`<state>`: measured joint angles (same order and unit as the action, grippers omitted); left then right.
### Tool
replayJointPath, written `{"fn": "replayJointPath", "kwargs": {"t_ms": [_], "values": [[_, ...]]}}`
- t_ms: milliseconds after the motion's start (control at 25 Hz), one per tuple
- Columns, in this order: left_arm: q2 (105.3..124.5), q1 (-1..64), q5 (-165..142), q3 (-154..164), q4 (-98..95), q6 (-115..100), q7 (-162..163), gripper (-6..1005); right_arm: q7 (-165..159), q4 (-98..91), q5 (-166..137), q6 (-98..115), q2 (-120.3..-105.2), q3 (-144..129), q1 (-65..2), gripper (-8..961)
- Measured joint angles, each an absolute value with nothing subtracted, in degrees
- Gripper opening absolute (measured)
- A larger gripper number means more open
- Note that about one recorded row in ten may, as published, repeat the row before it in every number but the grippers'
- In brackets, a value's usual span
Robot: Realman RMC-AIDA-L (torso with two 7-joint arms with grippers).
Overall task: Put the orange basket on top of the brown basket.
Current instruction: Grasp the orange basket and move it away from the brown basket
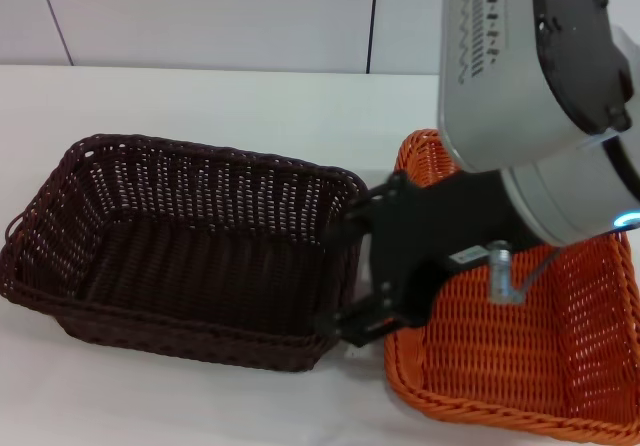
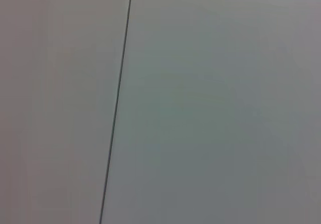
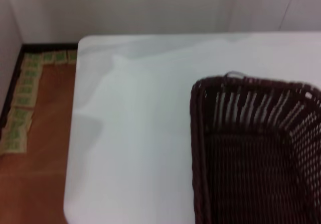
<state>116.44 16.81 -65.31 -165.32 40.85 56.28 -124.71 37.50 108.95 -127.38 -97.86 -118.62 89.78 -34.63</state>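
Wickerwork of this kind looks light and fairly stiff, so the orange basket (image 1: pixel 520 366), sitting at the table's (image 1: pixel 250 106) near right edge just beside the brown basket (image 1: pixel 185 256), should lift by its braided rim without sagging, though a one-sided hold may let it tilt. The right gripper (image 1: pixel 352 266) hangs with its fingers spread apart over the brown basket's right rim, where the two baskets nearly touch, holding nothing. The left gripper is out of sight, so its state cannot be told.
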Motion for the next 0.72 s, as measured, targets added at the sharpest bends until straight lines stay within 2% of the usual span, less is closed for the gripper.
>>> {"fn": "replayJointPath", "kwargs": {"t_ms": [240,720], "values": [[116.49,17.76,-65.30,-165.26,40.11,54.46,-124.71,532,37.03,106.33,-132.06,-105.52,-118.63,90.12,-36.32,743],[116.41,17.84,-65.34,-165.23,40.74,53.88,-124.71,532,35.96,99.20,-134.52,-107.75,-118.24,85.64,-37.61,744]]}}
